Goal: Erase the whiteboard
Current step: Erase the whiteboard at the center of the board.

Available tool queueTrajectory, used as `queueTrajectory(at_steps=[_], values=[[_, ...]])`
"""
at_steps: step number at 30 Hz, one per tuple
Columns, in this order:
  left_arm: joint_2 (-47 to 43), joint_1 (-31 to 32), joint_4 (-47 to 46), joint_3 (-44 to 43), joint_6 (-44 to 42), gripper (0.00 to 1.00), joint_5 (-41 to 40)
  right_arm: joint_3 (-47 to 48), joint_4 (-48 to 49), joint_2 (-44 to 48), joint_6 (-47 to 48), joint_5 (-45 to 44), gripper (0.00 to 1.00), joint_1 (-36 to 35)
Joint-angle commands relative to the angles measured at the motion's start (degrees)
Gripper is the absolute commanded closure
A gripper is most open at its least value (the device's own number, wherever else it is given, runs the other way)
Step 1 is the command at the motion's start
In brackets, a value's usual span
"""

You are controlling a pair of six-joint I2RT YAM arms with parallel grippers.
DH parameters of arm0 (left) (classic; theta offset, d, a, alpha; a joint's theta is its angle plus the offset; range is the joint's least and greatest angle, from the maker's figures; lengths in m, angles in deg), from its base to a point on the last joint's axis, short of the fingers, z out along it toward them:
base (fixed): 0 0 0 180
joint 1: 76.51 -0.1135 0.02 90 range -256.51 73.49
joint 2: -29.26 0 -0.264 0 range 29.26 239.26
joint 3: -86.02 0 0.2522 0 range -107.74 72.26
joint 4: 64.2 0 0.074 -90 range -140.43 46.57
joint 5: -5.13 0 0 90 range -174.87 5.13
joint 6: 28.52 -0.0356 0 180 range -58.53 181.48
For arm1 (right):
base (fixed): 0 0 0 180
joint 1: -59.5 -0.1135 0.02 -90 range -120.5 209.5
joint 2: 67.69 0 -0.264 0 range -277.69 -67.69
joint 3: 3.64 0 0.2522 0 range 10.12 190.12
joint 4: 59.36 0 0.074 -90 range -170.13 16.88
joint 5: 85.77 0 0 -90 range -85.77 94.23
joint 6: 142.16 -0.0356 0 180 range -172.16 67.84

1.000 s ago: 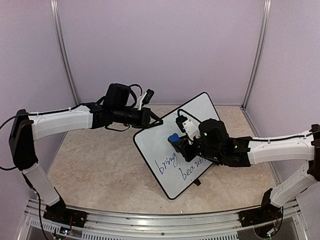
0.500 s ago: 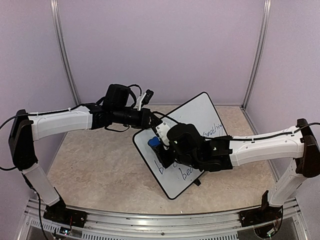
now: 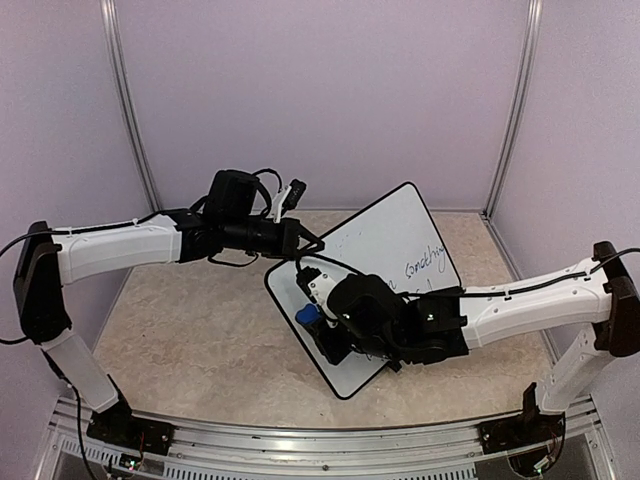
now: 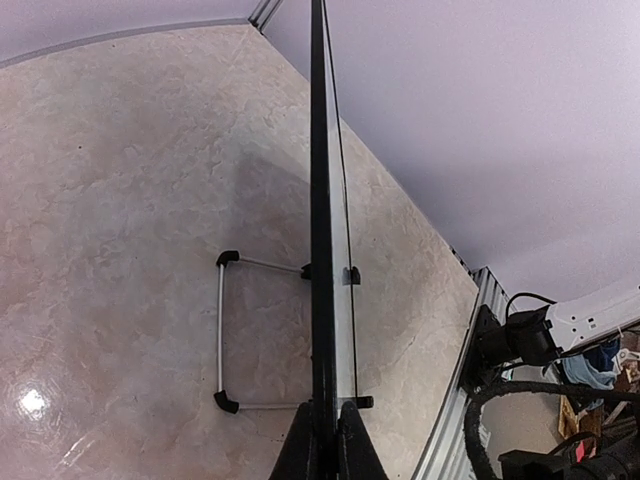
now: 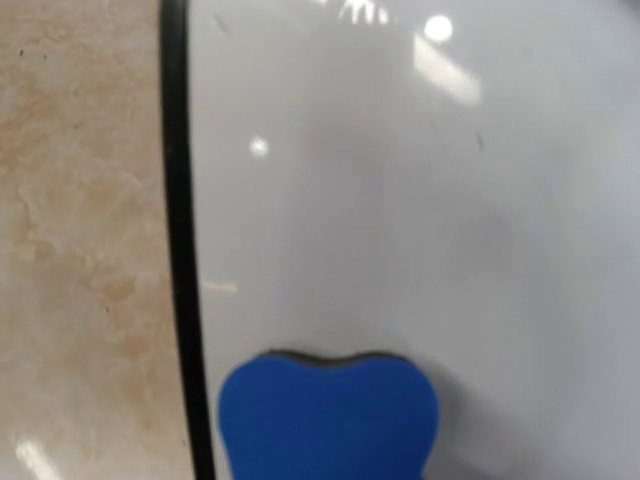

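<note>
Whiteboard (image 3: 385, 245) stands tilted; my left claw (image 4: 326, 445) clamps its edge, my right claw (image 3: 316, 312) pinches a blue eraser (image 5: 328, 415) against it.

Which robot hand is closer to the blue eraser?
Right. The right gripper holds the blue eraser against the whiteboard; the left gripper clamps the whiteboard's rim farther up, away from the eraser.

the whiteboard (image 5: 400, 200) is glossy and smooth, the blue eraser (image 5: 328, 420) matt, the marbled table (image 4: 120, 200) shiny
</note>
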Motion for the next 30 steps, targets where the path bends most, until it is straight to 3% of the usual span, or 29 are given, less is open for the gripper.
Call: queueTrajectory(at_steps=[1,11,17,24,30], values=[[-3.1,2.8,-3.8,1.0,-0.2,1.0,0.5,-4.6,-6.3,-0.3,-3.4,0.1,0.73,0.2],[-3.5,2.8,-6.2,2.0,0.5,1.0,0.3,-4.9,-7.0,0.3,-2.3,-2.7,0.73,0.2],[-2.4,2.9,-6.1,1.6,1.0,1.0,0.2,-5.6,-5.6,6.4,-2.3,-2.5,0.73,1.1],[-1.8,2.2,-4.7,-0.6,1.5,1.0,-1.9,-3.2,-9.6,6.6,-1.2,-5.3,0.73,1.7],[-1.0,2.5,2.9,-4.8,0.3,1.0,-7.9,-4.8,-8.7,9.1,-2.0,-4.5,0.73,4.5]])
